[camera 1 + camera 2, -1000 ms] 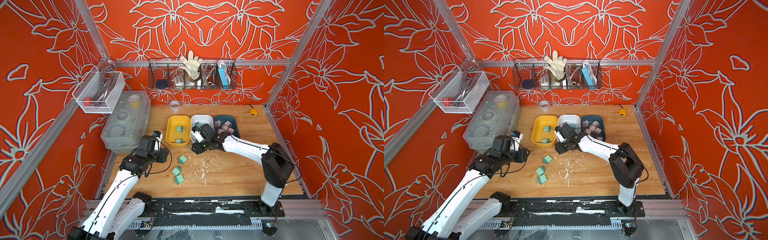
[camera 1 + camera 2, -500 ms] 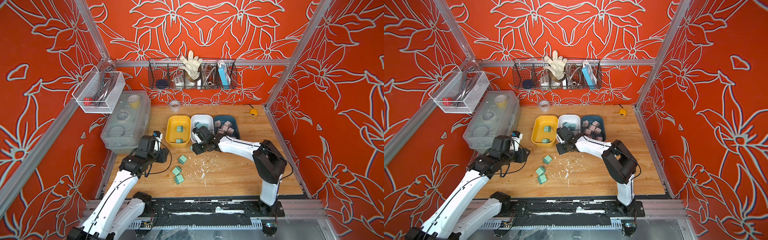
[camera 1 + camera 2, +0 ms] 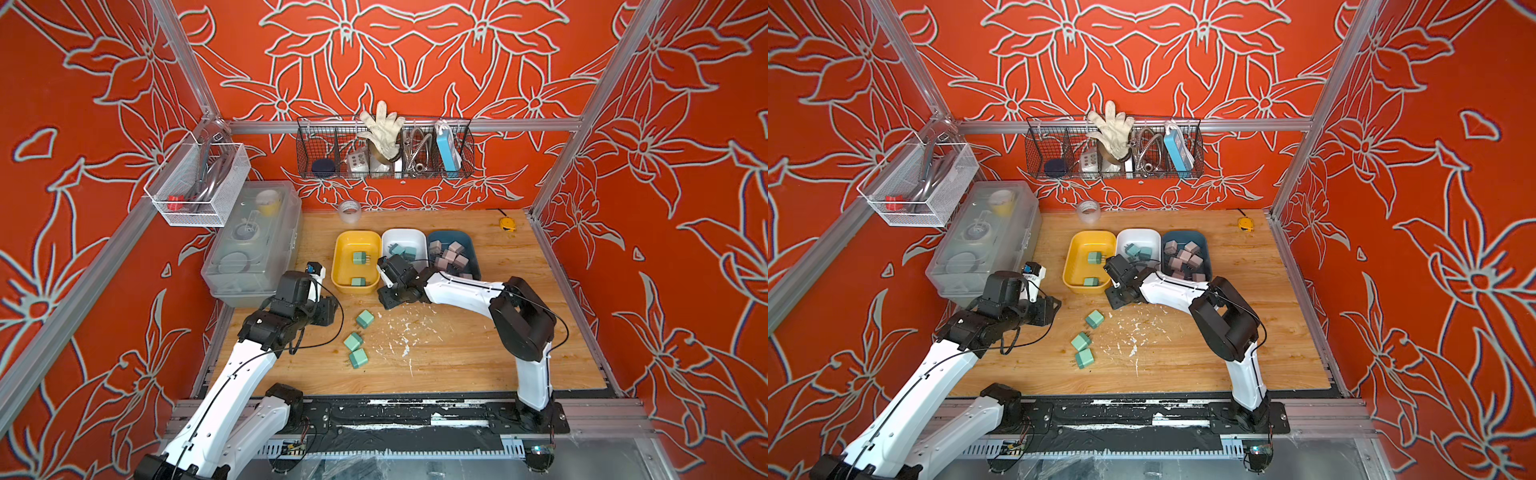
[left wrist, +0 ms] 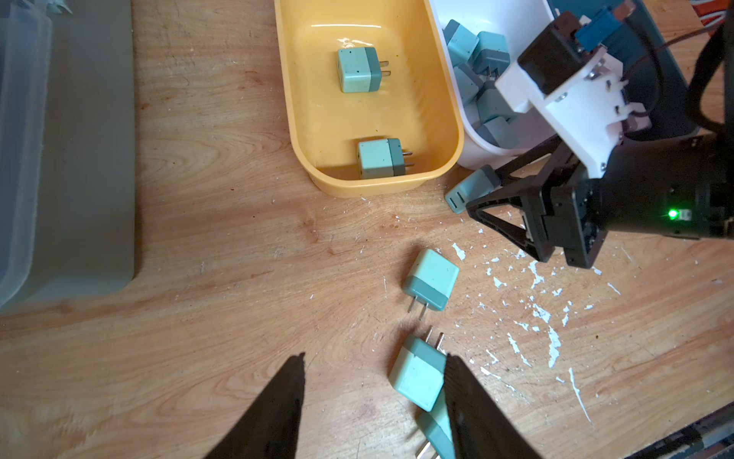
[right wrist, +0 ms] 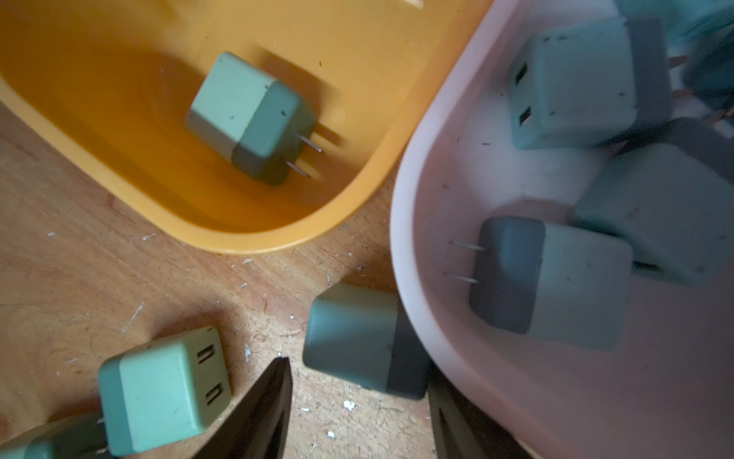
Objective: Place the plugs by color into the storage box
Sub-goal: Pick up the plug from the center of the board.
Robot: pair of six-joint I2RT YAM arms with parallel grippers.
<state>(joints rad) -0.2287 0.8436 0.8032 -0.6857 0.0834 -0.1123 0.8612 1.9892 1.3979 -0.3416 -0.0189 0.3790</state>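
In both top views the right arm [image 3: 457, 291] [image 3: 1171, 289] hides the six o'clock end of the white tray [image 3: 404, 231]. In the left wrist view one mint plug [image 4: 437, 433] runs off the picture's edge. In the right wrist view a teal plug [image 5: 357, 341] sits partly under that tray's rim.

Yellow tray [image 3: 356, 241], white tray [image 3: 409, 237], orange floral walls [image 3: 415, 62].
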